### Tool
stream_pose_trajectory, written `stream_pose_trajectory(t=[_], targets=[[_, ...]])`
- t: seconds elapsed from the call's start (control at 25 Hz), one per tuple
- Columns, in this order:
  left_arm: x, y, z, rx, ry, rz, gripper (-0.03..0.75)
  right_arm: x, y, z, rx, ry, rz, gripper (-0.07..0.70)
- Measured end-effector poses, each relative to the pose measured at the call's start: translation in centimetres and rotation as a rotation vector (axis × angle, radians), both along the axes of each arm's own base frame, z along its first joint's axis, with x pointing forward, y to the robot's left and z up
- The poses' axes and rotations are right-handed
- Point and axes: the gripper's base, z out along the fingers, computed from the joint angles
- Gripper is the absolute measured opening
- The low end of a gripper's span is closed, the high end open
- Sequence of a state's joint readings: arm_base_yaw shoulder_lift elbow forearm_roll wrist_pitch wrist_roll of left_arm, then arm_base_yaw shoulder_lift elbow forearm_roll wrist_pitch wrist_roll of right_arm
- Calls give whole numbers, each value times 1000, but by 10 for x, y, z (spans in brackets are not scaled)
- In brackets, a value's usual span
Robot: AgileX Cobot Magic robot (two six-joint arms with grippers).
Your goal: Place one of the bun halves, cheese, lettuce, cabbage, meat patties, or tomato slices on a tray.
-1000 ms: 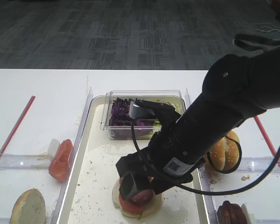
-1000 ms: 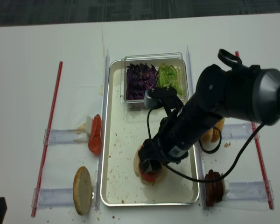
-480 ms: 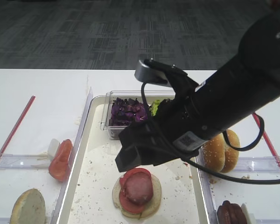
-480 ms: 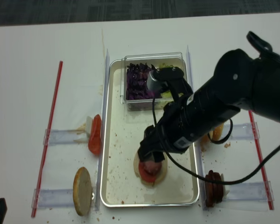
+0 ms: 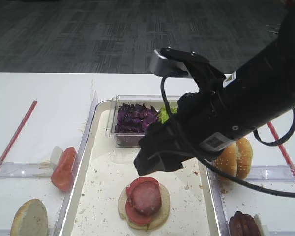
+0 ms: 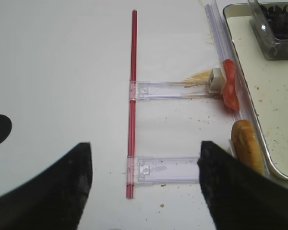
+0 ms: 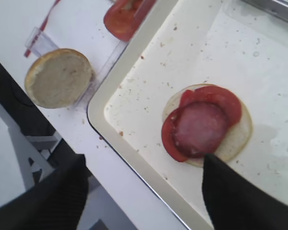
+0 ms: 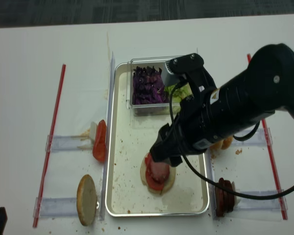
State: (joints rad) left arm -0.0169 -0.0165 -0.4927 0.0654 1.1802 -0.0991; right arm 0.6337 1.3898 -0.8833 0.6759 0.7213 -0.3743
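Two grippers in view, both spread wide and holding nothing. Right gripper (image 5: pixel 150 164): black, hanging above the near middle of the large cream-white rectangular tray (image 5: pixel 101 189), its dark fingers (image 7: pixel 57 191) well apart in the wrist view and clear of the food below. Directly under it, resting on the crumb-speckled tray floor: a pale flat-faced round bun half (image 5: pixel 162 216), topped by bright red tomato slices (image 5: pixel 132 210), topped in turn by a thin round pinkish-brown meat patty (image 5: pixel 146 196). At the far end of the tray, a small clear plastic box (image 5: pixel 113 129) with dark purple shredded cabbage (image 5: pixel 135 118) on its left side and light green shredded lettuce (image 5: pixel 164 115) on its right, partly hidden behind the arm. Right of the tray, upright golden sesame-seeded bun domes (image 5: pixel 233 157); nearer on that side, dark reddish-brown patties (image 5: pixel 243 226) standing on edge. Left of the tray, more red tomato slices (image 5: pixel 64 167) leaning in a clear plastic holder (image 5: pixel 19 169), and nearer, another pale bun half (image 5: pixel 29 216). Left gripper (image 6: pixel 144 187): high over the white table (image 6: pixel 62 72) well to the left, near a thin red strip (image 6: pixel 133 96), fingers open.
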Motion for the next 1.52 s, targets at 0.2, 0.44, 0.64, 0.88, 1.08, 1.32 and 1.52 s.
stream_pose_trajectory(t=[0.2,0.44,0.64,0.88,1.08,1.32,1.52], targets=[[0,0,0,0,0,0,473,3,-7,-4,-103,-76,57,539],[0,0,0,0,0,0,473,6,-15,-8,-228,-166,126,539],[0,0,0,0,0,0,473,8,-22,-11,-319,-217,181,539],[0,0,0,0,0,0,473,10,-24,-12,-359,-244,204,539],[0,0,0,0,0,0,473,10,-25,-12,-364,-242,196,539],[0,0,0,0,0,0,473,13,-29,-12,-408,-239,134,539],[0,0,0,0,0,0,473,25,-47,-13,-423,-198,2,539]])
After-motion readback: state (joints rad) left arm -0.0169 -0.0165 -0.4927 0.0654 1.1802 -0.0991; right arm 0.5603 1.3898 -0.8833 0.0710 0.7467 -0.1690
